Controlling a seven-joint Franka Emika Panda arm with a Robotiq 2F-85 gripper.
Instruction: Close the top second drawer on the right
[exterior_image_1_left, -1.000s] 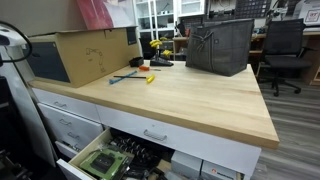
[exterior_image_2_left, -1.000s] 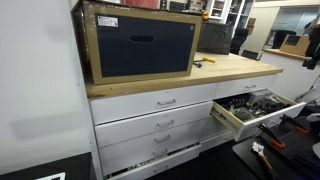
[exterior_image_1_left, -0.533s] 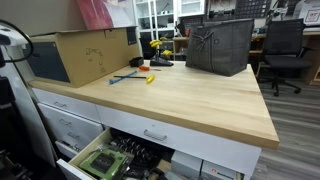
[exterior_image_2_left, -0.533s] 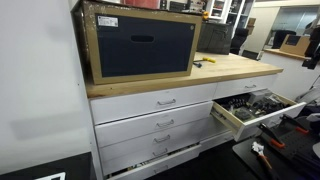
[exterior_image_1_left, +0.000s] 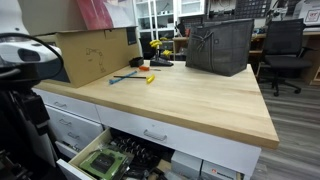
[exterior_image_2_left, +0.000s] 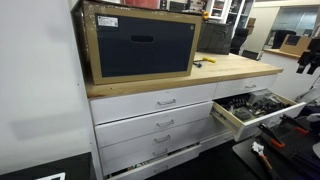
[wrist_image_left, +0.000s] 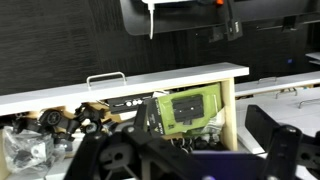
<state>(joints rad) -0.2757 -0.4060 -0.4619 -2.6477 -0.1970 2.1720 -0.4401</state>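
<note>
I'm looking into a workshop or lab. There's a wood-topped workbench (exterior_image_1_left: 190, 95) with white fronts, and two drawers stand open, one crammed with parts and a green package (wrist_image_left: 190, 108). I see hand tools (exterior_image_1_left: 140, 75) on the bench top, with office chairs (exterior_image_1_left: 285, 45) and shelving (exterior_image_1_left: 160, 15) behind.

Two open drawers (exterior_image_2_left: 268, 117), one cardboard box (exterior_image_1_left: 95, 55), one dark bin (exterior_image_1_left: 218, 48)

A white label on the front of the box
</note>
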